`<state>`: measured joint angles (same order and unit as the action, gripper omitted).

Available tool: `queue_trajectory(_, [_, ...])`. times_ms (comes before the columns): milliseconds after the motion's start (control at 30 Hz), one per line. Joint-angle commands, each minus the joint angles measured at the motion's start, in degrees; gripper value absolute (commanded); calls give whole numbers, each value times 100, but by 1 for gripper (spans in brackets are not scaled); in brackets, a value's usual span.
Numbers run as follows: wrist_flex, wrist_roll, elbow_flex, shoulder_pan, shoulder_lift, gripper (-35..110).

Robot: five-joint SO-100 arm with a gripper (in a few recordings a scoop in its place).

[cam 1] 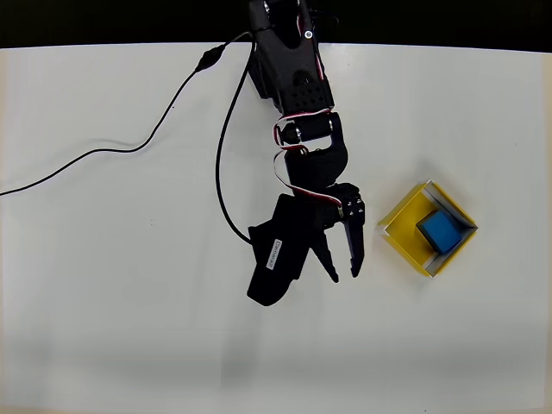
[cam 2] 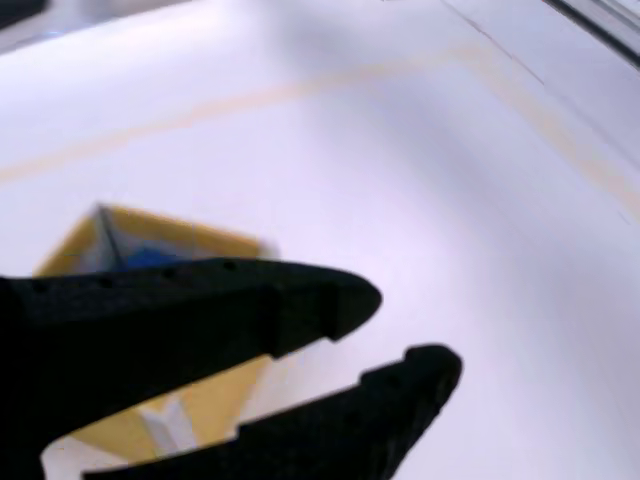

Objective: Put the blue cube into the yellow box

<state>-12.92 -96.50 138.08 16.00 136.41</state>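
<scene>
The blue cube (cam 1: 438, 231) rests inside the yellow box (cam 1: 398, 235), a shallow tray with pale rims at the right of the overhead view. My black gripper (cam 1: 345, 274) hangs to the left of the box, apart from it, open with nothing between its fingers. In the wrist view the two black fingers (cam 2: 250, 310) cross the lower frame with a gap between them, the gripper (cam 2: 405, 325) empty. Behind the upper finger I see the yellow box (cam 2: 215, 395) and a sliver of the blue cube (cam 2: 152, 257).
A white table (cam 1: 112, 302) spreads all round. A black cable (cam 1: 129, 147) runs from the arm's base out to the left edge. The arm's body (cam 1: 293, 78) reaches in from the top centre. Open tabletop lies below and to the left.
</scene>
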Motion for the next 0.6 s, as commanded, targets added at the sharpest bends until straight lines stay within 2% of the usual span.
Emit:
queue_trajectory(0, [-149,-88,308,-580,835,8])
queue_trajectory(333, [-492,-18,2531,-1424,2777,8])
queue_trajectory(567, [-1292,-97,3832,-1696,4184,7])
